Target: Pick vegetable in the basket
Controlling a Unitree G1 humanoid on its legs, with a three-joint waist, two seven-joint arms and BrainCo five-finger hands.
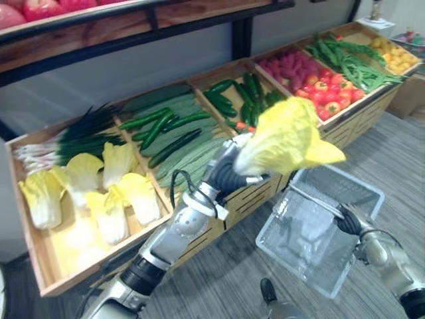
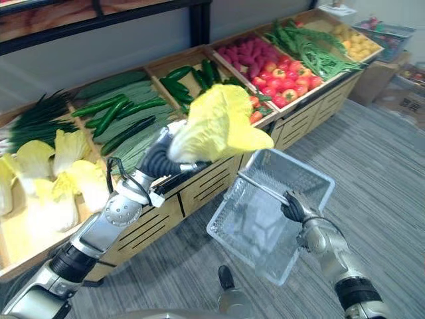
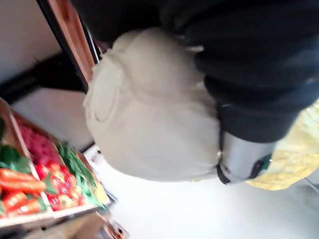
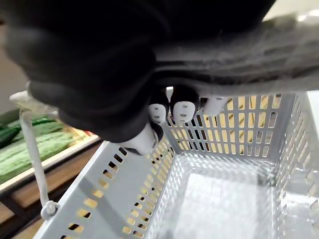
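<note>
The basket (image 1: 302,252) is empty and open at the top, leaving room to come straight down into it. Its handle (image 1: 312,199) crosses that opening, and the right hand (image 1: 350,219), fingers curled round it, narrows the way in. The cabbage (image 1: 285,136) in the left hand (image 1: 226,174) hangs high by the basket's stand-side corner. The stand (image 1: 262,193) walls that side off. The floor (image 1: 392,153) beyond the basket is open.

Fine-striped grey carpet floor (image 1: 392,153) covers the near and right side. A long wooden stand (image 2: 199,189) with a slatted front, split into compartments, runs from near left to far right along a pale grey wall (image 1: 133,73). Above it at far left is a dark-framed wooden shelf (image 1: 99,33); a brown box (image 2: 375,83) stands at far right.
</note>
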